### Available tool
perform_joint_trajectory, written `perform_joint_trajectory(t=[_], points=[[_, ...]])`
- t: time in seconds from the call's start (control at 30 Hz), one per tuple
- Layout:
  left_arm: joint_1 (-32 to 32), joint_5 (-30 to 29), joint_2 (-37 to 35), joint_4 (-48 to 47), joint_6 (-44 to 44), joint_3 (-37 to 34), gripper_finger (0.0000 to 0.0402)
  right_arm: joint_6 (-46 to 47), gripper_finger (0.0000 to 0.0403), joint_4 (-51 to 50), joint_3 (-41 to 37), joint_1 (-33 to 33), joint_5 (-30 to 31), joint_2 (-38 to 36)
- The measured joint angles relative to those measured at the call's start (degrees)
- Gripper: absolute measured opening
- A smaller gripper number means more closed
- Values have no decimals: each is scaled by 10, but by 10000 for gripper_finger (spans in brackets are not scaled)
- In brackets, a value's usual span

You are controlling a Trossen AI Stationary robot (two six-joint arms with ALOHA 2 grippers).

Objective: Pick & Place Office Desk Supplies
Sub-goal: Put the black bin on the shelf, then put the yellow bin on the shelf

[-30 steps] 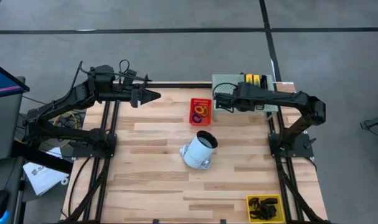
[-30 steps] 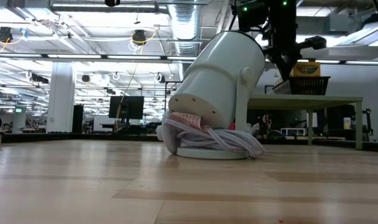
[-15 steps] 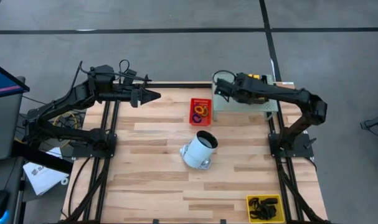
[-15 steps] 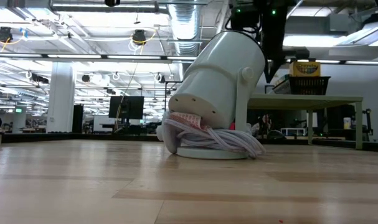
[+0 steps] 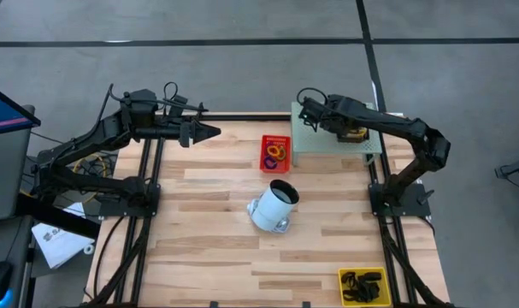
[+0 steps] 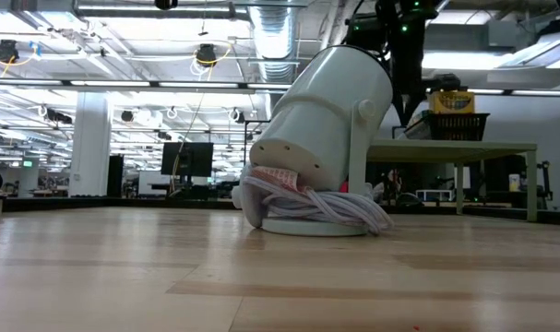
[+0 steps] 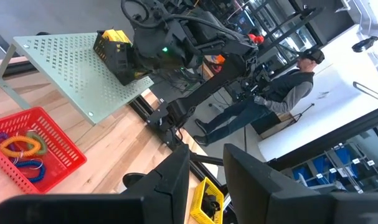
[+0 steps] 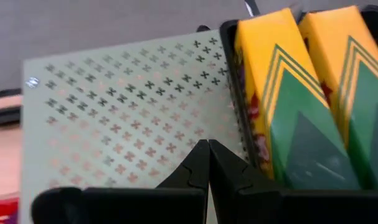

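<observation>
Two yellow-green crayon boxes (image 8: 282, 93) lie side by side in a black tray on a perforated grey-green shelf (image 5: 327, 150) at the table's far right. My right gripper (image 8: 207, 152) is shut and hovers over the shelf's far left part, beside the tray, with nothing in it. Coloured rubber-band rings (image 7: 17, 149) lie in a red basket (image 5: 275, 154) left of the shelf. Black binder clips (image 5: 363, 285) fill a yellow tray at the near right corner. My left gripper (image 7: 206, 180) waits open and level above the far left of the table, holding nothing.
A white tilted cylinder on a round base (image 5: 274, 205), with white cord bundled at its foot (image 6: 316, 205), stands mid-table. The shelf (image 7: 83, 68) stands on thin legs above the wood. A person (image 7: 282, 93) stands beyond the table's right side.
My right gripper has swung toward the table's far edge across the shelf, from near its middle to the shelf's far left corner, staying shut; its wrist has rolled somewhat. Nothing on the table has moved.
</observation>
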Motion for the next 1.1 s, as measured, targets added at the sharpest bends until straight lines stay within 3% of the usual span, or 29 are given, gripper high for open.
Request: perform_joint_trajectory(t=[0.67,1.1], points=[[0,0,0,0,0,0,94,-5,0,-95,0,0,18,0],[0,0,0,0,-1,0,94,-16,0,-38,0,31,17,0]])
